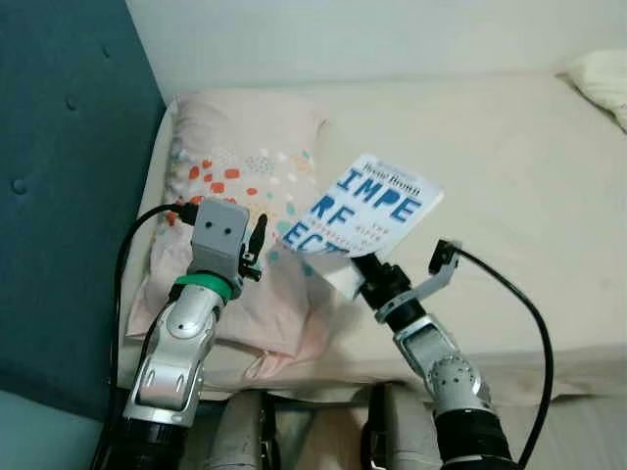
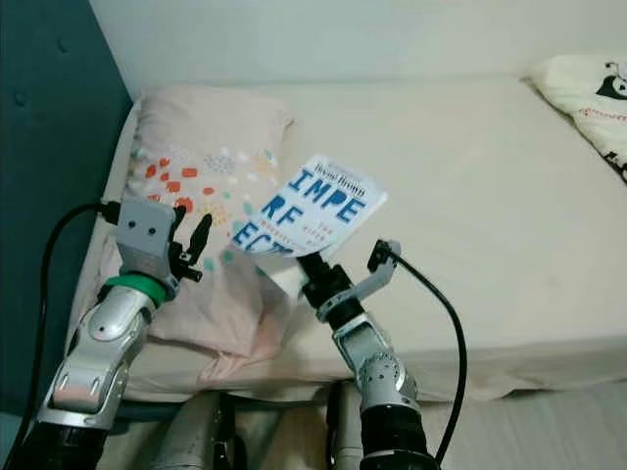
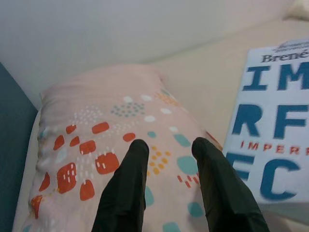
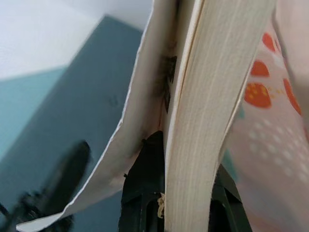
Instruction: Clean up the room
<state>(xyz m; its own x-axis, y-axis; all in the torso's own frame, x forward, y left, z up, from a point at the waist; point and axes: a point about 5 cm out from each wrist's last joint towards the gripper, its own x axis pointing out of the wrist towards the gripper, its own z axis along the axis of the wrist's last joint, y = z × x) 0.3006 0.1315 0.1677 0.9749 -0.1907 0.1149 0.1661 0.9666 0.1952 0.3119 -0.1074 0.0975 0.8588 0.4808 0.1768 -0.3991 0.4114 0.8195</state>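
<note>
The right gripper (image 1: 364, 262) pinches a white book (image 1: 367, 208) by its lower edge, holding it tilted above the bed (image 1: 509, 166), just beside the spotted pillow (image 1: 235, 186); the left gripper (image 3: 169, 164) hovers over that pillow, fingers spread and empty. The book looks mid-carry; next it needs a proper resting place

One book (image 1: 374, 211), two pillows (image 1: 240, 176) (image 2: 586, 83), one bed (image 1: 509, 186), two tools (image 1: 257, 240) (image 1: 364, 266)

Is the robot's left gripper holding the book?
No, the book is gripped by the right gripper, while the left gripper hangs open over the pillow.
</note>
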